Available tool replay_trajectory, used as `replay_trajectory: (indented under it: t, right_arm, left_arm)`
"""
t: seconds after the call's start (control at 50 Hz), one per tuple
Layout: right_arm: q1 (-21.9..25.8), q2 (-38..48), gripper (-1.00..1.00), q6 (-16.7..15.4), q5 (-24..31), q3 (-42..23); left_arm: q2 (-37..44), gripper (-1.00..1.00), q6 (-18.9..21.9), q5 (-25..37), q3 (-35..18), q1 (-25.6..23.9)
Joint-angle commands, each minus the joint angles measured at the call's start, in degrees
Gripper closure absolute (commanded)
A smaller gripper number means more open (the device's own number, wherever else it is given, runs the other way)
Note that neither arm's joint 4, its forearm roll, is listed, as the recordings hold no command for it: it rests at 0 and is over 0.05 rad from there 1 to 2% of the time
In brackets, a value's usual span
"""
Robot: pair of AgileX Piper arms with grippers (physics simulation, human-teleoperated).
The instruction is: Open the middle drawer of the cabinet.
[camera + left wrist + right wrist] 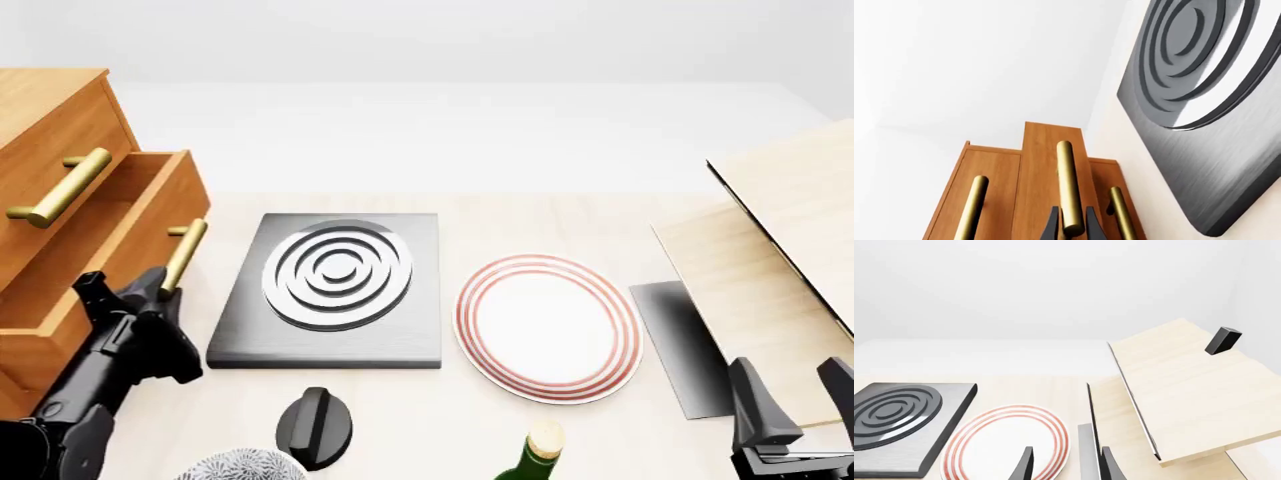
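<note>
The orange-brown cabinet [54, 120] stands at the table's left edge. Its middle drawer [94, 250] is pulled out toward the table, past the front of the drawer above it. My left gripper [166, 297] is shut on the lower end of the middle drawer's brass handle [184, 252]. In the left wrist view the two dark fingers [1053, 225] clamp that handle [1066, 180], with the brass handles of the other two drawers on either side. My right gripper [790, 400] is open and holds nothing, low at the front right; its fingers [1025, 464] show to the right of the plate.
A black slab with raised rings [334, 285] lies right beside the open drawer. A red-rimmed white plate [547, 325] is at centre. Pale wood panels [787, 230] and a grey mat [681, 345] are at right. A black knob [316, 428] and a bottle top [537, 452] sit near the front edge.
</note>
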Motion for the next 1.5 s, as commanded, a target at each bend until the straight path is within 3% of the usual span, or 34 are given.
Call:
replay_trajectory:
  t: [0.02, 0.68, 0.98, 1.0, 1.5]
  right_arm:
    - [0.0, -1.3, -1.00, 0.1, 1.0, 0.0]
    - [0.0, -1.3, -1.00, 0.1, 1.0, 0.0]
    - [0.0, -1.3, -1.00, 0.1, 1.0, 0.0]
    - [0.0, -1.3, -1.00, 0.1, 1.0, 0.0]
    - [0.0, -1.3, -1.00, 0.1, 1.0, 0.0]
  left_arm:
    - [-1.9, 1.00, -0.1, -2.5, -0.2, -4.5]
    - [-3.4, 1.00, -2.3, 0.9, -1.7, -8.2]
    - [-0.7, 1.00, -0.5, -3.3, -1.5, -7.7]
    - [-0.5, -1.00, -0.4, -3.5, -1.5, -7.8]
    - [-1.9, -1.00, -0.2, -1.5, -2.4, -9.9]
